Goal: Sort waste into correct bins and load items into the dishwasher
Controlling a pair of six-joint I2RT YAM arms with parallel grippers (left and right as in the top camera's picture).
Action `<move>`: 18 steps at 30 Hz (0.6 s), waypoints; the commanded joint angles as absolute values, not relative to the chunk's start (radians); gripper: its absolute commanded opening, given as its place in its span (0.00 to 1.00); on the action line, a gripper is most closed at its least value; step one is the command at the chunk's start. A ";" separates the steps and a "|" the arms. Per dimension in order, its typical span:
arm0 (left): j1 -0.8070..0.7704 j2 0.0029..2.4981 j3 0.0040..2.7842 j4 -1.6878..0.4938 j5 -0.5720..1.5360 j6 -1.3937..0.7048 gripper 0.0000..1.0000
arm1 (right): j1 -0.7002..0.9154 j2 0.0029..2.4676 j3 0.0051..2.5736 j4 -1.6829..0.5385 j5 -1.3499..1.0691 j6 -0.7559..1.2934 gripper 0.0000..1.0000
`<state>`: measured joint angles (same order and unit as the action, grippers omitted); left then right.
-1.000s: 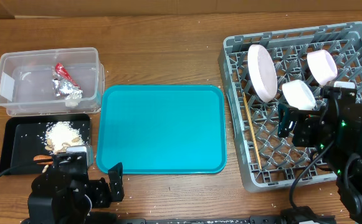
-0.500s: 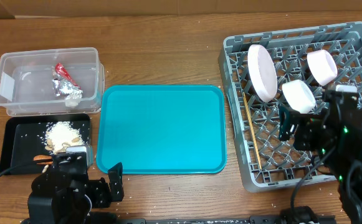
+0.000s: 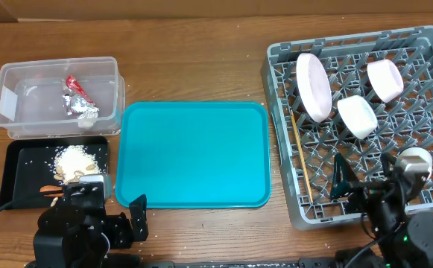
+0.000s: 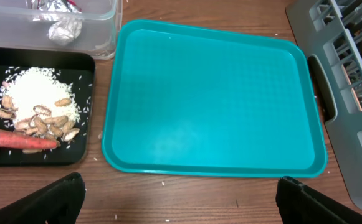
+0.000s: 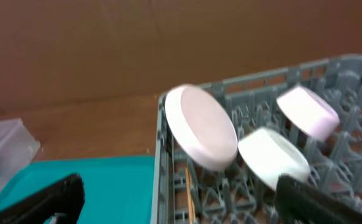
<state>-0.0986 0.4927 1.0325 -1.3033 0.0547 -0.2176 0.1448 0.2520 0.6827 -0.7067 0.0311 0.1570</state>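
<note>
Left gripper (image 4: 181,200): jaws spread wide, nothing between them, at table's 7 o'clock. Right gripper (image 5: 181,198): jaws wide apart, empty, at 5 o'clock over rack's near wall. Dish rack (image 3: 317,218) at 3 o'clock holds plate (image 3: 313,87) on edge, pink bowl (image 3: 385,80) and white bowl (image 3: 358,116) tilted, chopsticks (image 3: 300,152) flat along left side. Clear tub (image 3: 56,65) at 10 o'clock contains foil wrappers (image 3: 78,100). Black tray (image 3: 22,179) at 8 o'clock carries food scraps (image 4: 37,106); carrot (image 4: 19,140) touches heap at its 6 o'clock. Teal tray (image 3: 194,152) at centre

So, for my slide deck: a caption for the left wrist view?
Left claw open near teal tray; black tray alongside holds food scraps and a carrot.
</note>
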 commanded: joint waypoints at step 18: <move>-0.105 0.485 1.029 -1.302 0.045 -0.225 1.00 | 0.130 0.003 0.005 0.146 0.096 0.138 1.00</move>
<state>-0.0986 0.4927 1.0313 -1.3029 0.0547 -0.2176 0.1398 0.0147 0.0807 0.0704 0.0570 0.1555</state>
